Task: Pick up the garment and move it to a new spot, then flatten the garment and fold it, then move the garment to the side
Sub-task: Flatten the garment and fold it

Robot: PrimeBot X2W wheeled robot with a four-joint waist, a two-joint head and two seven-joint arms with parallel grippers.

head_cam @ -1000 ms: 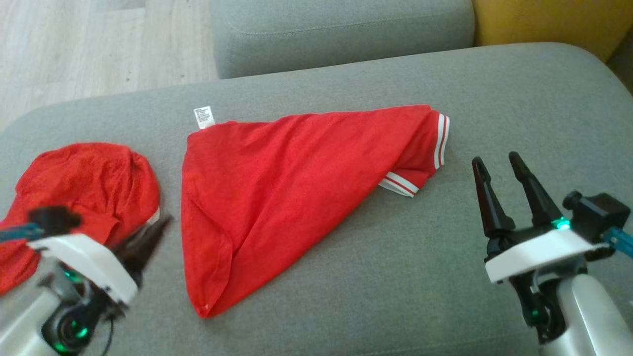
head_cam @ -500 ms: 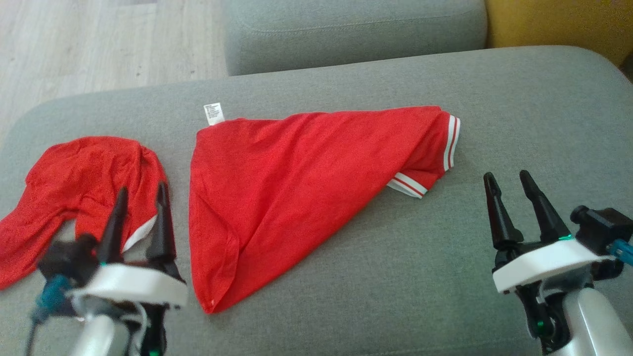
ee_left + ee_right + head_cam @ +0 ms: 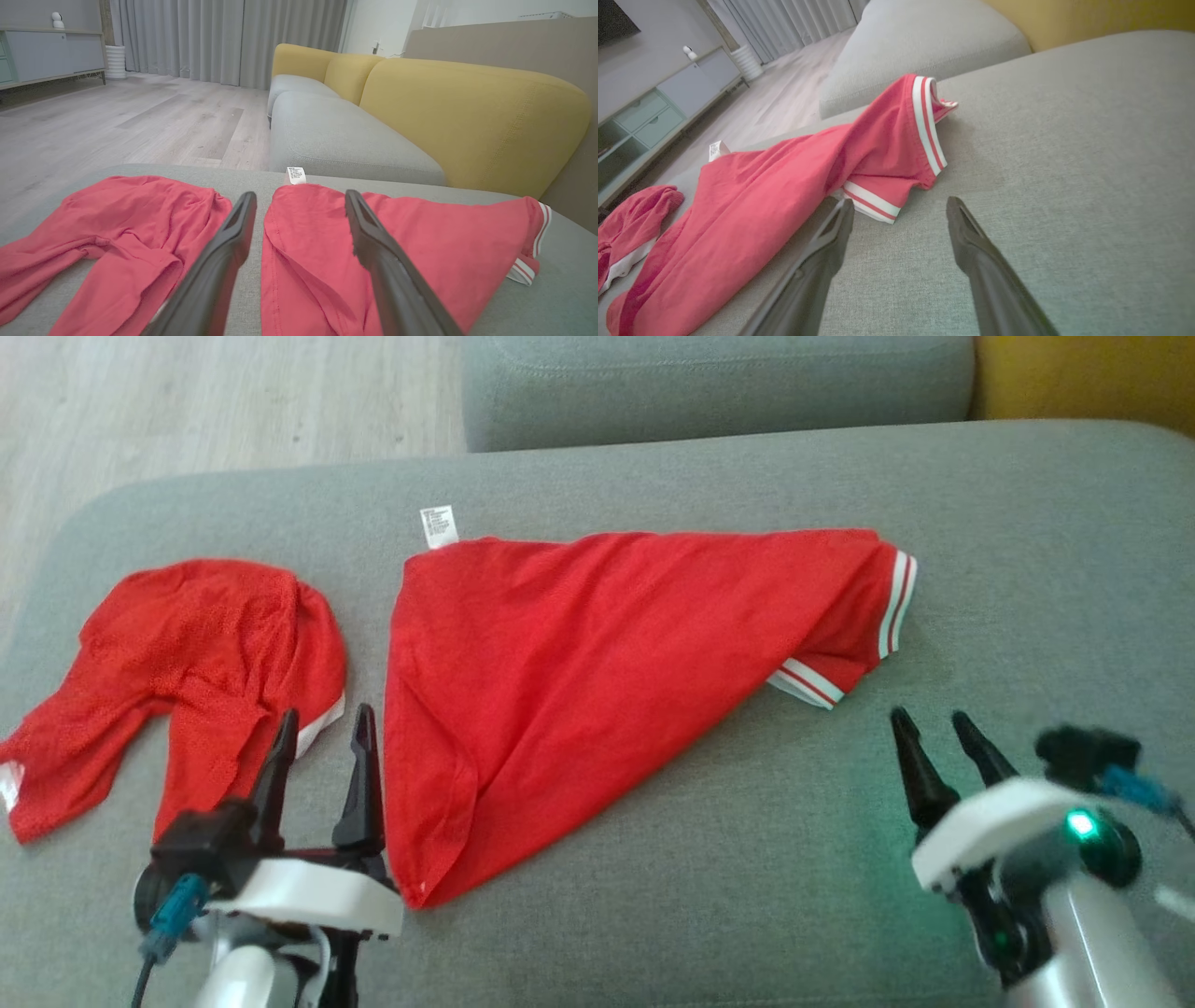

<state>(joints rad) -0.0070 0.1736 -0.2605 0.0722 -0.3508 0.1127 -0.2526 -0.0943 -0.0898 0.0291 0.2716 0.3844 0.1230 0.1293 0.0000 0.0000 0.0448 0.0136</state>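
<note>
Nearest you, your left gripper (image 3: 327, 711) hovers low over the grey cushion (image 3: 747, 859). Its fingers (image 3: 362, 775) are spread apart and hold nothing, and they point into the gap between the two red pieces. Your right gripper (image 3: 928, 714) is off to the other side over bare cushion, its fingers likewise apart and empty.

The garment (image 3: 597, 644) to work on, as I read it, is the large red one in the middle of the cushion, lying in a rough triangle with one side doubled over. The smaller crumpled red piece (image 3: 215, 635) to its left lies apart from it and looks best left alone.

The step in hand looks like flattening. Start with the near corner (image 3: 420, 893), just beside your left gripper's base. Pinch the top layer only, close to the hem, and draw it outward rather than lifting high, so the layer beneath is not dragged. With the right, go for the striped cuff (image 3: 808, 683) peeking from under the diagonal edge, and pull it out to the right in time with the left.

Further off, the white label (image 3: 439, 525) marks the far left corner and a second striped cuff (image 3: 898, 602) the far right. Let that far edge lie as your anchor. The cloth looks soft and may well slip and bunch, so close fully before pulling.
</note>
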